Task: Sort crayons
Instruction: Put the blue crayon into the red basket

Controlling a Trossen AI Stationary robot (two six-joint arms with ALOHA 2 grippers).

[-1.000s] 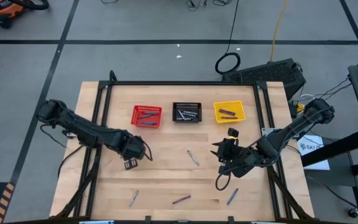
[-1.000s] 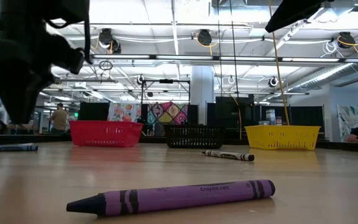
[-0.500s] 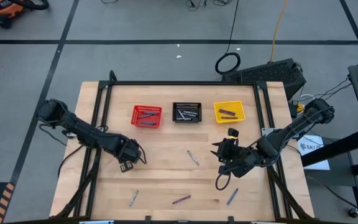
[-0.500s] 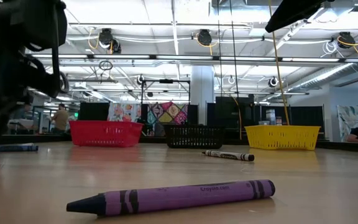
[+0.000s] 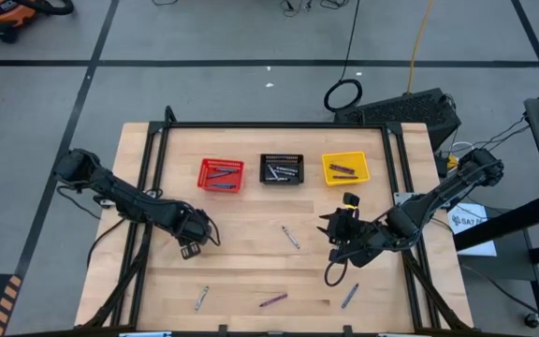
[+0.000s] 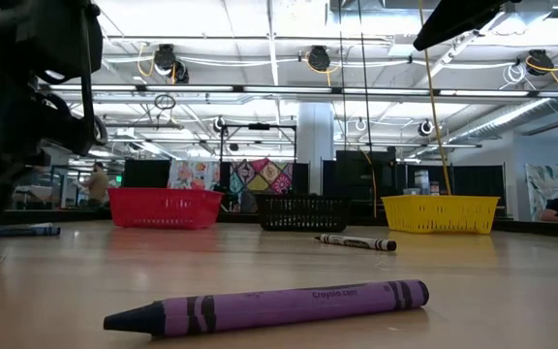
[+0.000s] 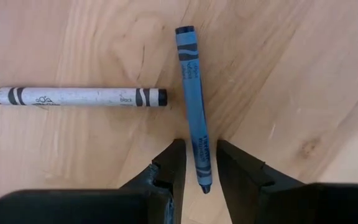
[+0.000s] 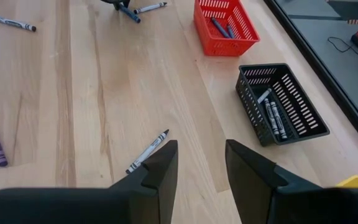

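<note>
Left gripper (image 5: 191, 250) sits low over the table's left half in the high view, in front of the red basket (image 5: 221, 174); the right gripper (image 5: 330, 229) hangs over the right half, in front of the yellow basket (image 5: 345, 168), and the black basket (image 5: 281, 169) stands between the two. Loose crayons lie on the wood: a grey one (image 5: 291, 237) mid-table, and a grey (image 5: 200, 299), a purple (image 5: 272, 300) and a blue one (image 5: 349, 297) near the front edge.

Low view: the purple crayon (image 6: 269, 306) lies closest, a grey crayon (image 6: 356, 241) farther back, the three baskets in a row behind.

Left wrist view: the fingers (image 7: 173, 163) stand open on either side of a blue crayon (image 7: 193, 131), its lower end between the tips; a grey-white crayon (image 7: 76, 96) lies just beside it, crosswise.

Right wrist view: the fingers (image 8: 163, 163) are apart and empty, above a grey crayon (image 8: 146, 151).
</note>
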